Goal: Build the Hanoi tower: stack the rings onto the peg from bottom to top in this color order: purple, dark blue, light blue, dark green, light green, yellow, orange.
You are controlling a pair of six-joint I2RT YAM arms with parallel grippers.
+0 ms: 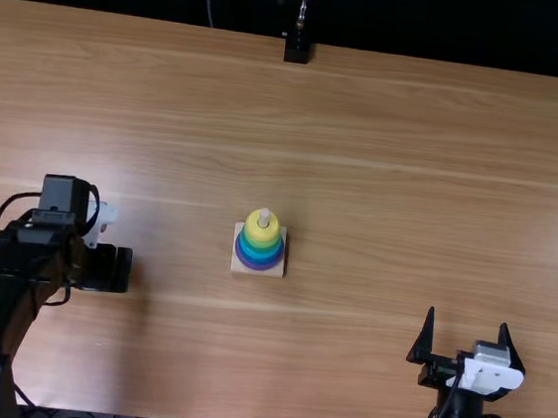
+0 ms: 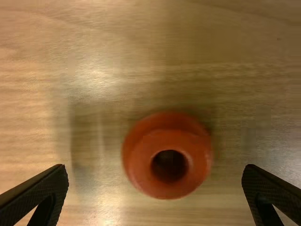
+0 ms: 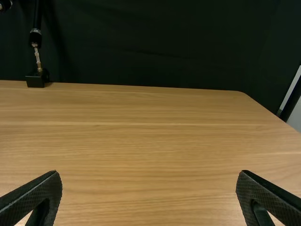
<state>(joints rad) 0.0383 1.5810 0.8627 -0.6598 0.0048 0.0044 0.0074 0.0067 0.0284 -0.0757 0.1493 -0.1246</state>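
Since the orange ring (image 2: pixel 169 140) on the table (image 1: pixel 411 183), beneath the left gripper (image 2: pixel 155 167), looks light, stiff and slick, pinch its outer sides evenly; that gripper and the right gripper (image 3: pixel 148 173) are spread wide, holding nothing.

Mine, near side: one right gripper (image 1: pixel 468 317), two textured black fingers (image 3: pixel 40 189) spread wide apart. Before me: one light brown wooden table (image 3: pixel 150 141); at its far edge, left, one metal rod (image 3: pixel 37 59) on a black block (image 3: pixel 35 80); behind, one dark curtain (image 3: pixel 164 42).
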